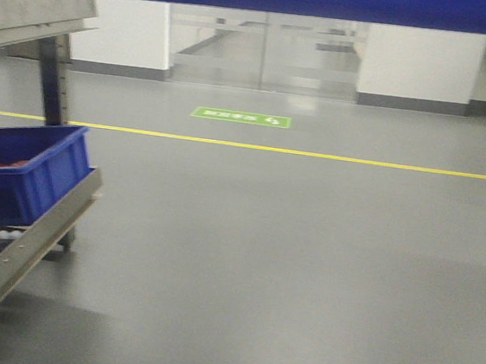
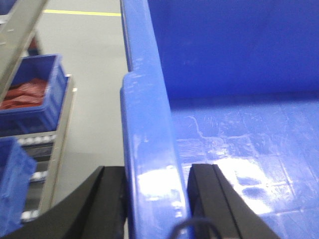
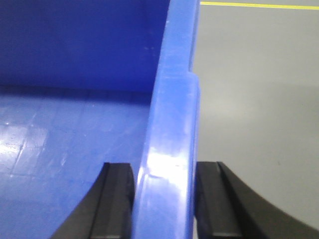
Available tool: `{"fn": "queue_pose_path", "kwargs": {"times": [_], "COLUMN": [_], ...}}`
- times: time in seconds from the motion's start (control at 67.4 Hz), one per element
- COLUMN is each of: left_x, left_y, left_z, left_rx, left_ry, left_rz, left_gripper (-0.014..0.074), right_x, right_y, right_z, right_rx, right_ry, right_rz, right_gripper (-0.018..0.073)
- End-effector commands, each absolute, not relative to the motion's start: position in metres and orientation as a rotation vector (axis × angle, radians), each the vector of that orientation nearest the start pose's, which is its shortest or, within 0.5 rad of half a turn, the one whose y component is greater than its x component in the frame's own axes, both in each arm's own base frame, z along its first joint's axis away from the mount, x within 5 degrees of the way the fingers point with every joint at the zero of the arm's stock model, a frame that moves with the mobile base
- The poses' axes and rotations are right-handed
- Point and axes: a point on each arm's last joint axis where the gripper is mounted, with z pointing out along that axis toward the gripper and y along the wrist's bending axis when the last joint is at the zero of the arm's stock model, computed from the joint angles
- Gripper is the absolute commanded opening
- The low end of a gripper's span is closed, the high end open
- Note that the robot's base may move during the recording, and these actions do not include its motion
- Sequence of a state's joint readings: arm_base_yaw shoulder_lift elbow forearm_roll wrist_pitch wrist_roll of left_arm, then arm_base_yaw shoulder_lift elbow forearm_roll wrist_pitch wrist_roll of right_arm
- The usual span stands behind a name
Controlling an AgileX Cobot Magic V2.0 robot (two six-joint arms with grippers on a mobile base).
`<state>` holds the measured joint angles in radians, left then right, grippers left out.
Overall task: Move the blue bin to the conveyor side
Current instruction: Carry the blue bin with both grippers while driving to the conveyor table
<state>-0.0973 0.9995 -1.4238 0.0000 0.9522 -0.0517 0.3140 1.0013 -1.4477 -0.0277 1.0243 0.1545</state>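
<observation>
Blue bin (image 2: 144,124), held above the grey floor (image 1: 304,258); its wall spans the top of the front view. Left gripper (image 2: 157,199) pinches one side rim, with one finger inside and one outside. Right gripper (image 3: 164,199) clamps the opposite rim likewise. A smaller blue crate (image 1: 27,168) sits on a roller rack (image 1: 27,246) at left.

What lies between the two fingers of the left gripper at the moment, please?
The rimmed side wall of the blue bin, with one black finger of the left gripper outside it and one inside; the left wrist view shows this.
</observation>
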Motion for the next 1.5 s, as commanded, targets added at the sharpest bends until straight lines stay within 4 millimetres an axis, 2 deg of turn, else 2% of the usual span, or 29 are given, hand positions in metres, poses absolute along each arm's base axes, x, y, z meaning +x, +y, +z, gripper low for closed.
{"fn": "queue_pose_path", "kwargs": {"times": [0.0,1.484], "left_x": [0.1652,0.1652], "left_y": [-0.0156,-0.0156], "left_z": [0.5011,0.5011], "left_rx": [0.06,0.06], "left_ry": [1.866,1.866], "left_rz": [-0.079,-0.079], "left_gripper": [-0.002,-0.002], "right_x": [0.1533,0.1533], "right_y": [0.0443,0.0443], "right_z": [0.5038,0.5038], "right_rx": [-0.184,-0.184], "right_ry": [1.892,1.892], "right_rz": [0.217,0.217], "right_gripper": [-0.0078,-0.0078]}}
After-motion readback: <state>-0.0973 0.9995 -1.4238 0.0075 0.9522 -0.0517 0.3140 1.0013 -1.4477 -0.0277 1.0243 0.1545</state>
